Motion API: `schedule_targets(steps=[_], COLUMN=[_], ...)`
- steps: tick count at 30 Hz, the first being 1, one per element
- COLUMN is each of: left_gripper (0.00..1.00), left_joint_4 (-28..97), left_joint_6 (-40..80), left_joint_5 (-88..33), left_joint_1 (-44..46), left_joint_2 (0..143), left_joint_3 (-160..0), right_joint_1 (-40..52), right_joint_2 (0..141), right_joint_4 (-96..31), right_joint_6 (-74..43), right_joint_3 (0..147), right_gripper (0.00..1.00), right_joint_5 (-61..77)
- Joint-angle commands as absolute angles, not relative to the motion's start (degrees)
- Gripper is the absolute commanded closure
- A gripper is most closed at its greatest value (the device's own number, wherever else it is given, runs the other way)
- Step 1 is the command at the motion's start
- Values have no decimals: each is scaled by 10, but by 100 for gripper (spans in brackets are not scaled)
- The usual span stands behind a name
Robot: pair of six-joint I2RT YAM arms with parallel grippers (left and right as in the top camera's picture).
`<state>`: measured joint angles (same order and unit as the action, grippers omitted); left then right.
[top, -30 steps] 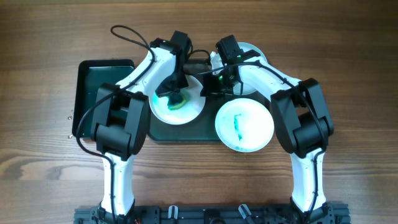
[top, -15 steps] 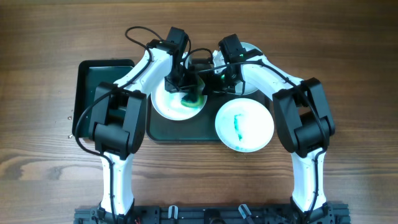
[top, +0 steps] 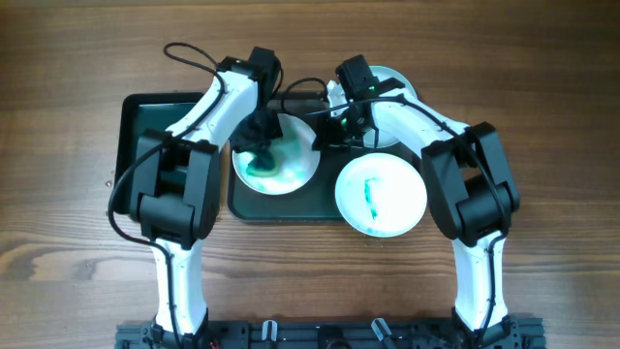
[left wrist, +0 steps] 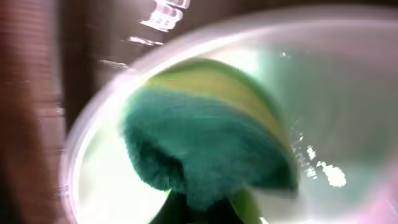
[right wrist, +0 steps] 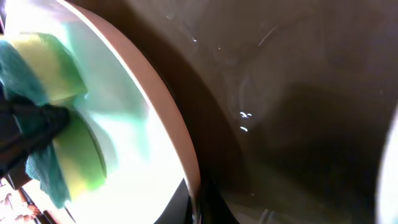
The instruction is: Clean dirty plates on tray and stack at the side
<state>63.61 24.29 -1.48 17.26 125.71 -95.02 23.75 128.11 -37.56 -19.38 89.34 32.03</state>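
A white plate (top: pixel 288 167) with a teal smear lies on the left of the large dark green tray (top: pixel 320 202). My left gripper (top: pixel 260 134) is shut on a green-and-yellow sponge (left wrist: pixel 205 143) and presses it onto the plate's lower left. My right gripper (top: pixel 325 138) is shut on this plate's right rim (right wrist: pixel 177 130). The sponge also shows in the right wrist view (right wrist: pixel 56 93). A second plate (top: pixel 381 194) with a teal streak sits at the tray's right front. A third plate (top: pixel 395 82) at the back right is mostly hidden under my right arm.
A smaller narrow dark tray (top: pixel 145 116) stands to the left of the large tray, partly under my left arm. Bare wooden table (top: pixel 542 116) lies all around. A black cable (top: pixel 189 53) loops behind the left arm.
My left gripper has swept the sponge from the plate's right side to its lower left, and the teal smear now spreads over the plate's left. My right gripper has stayed on the rim.
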Motion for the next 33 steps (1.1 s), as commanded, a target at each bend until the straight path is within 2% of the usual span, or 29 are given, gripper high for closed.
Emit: schedule_targets(steps=[1, 5, 10, 16, 25, 29, 33], left_gripper=[96, 96, 96, 96, 96, 96, 96], left_joint_4=[639, 591, 550, 590, 693, 693, 684], left_joint_6=[50, 50, 201, 278, 257, 257, 258], left_joint_5=[-309, -314, -64, 159, -13, -12, -12], left_joint_1=[176, 175, 175, 173, 96, 96, 96], left_joint_2=[1257, 1257, 1257, 1256, 1160, 1145, 1145], left_joint_3=[-945, -945, -945, -945, -1032, -1032, -1031], right_joint_1=[232, 232, 232, 232, 233, 254, 301], right_joint_2=[1300, 1300, 1300, 1300, 1285, 1192, 1102], right_joint_4=[-376, -378, -382, -380, -384, -430, -463], right_joint_6=[-197, -197, -196, -197, -196, -193, -190], right_joint_3=[885, 885, 885, 885, 885, 890, 890], right_gripper=[96, 96, 96, 96, 95, 96, 96], right_joint_5=[310, 310, 310, 309, 295, 140, -97])
